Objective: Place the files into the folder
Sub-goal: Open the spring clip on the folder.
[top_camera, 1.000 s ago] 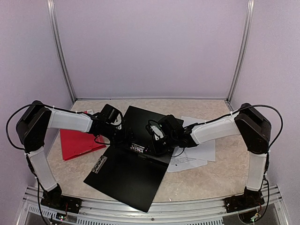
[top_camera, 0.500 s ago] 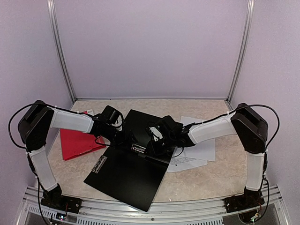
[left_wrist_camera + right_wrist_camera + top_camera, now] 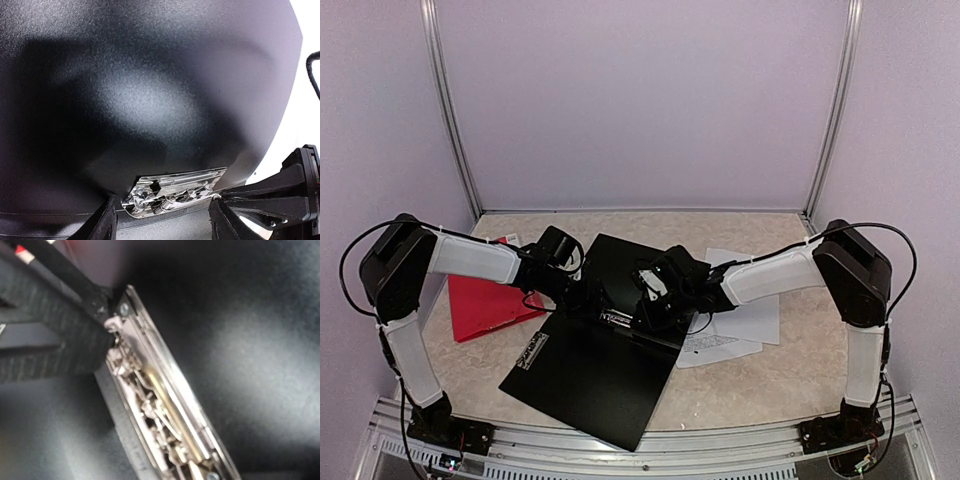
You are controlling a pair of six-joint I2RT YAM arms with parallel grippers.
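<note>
Black folder (image 3: 610, 370) open on bench (image 3: 750, 390), files (image 3: 750, 320) beside — not yet in | left hand (image 3: 163, 210) spread astride metal clip (image 3: 175, 192), presumably to work it | right hand (image 3: 655, 305) at clip — nearly closed

Soft even light; glare on the blurred black folder (image 3: 150, 100).

A flat red sheet (image 3: 485, 300) lies at the left of the beige marbled counter (image 3: 750, 390). Pale walls (image 3: 640, 100) enclose three sides, with metal posts (image 3: 450, 120) in the back corners.
</note>
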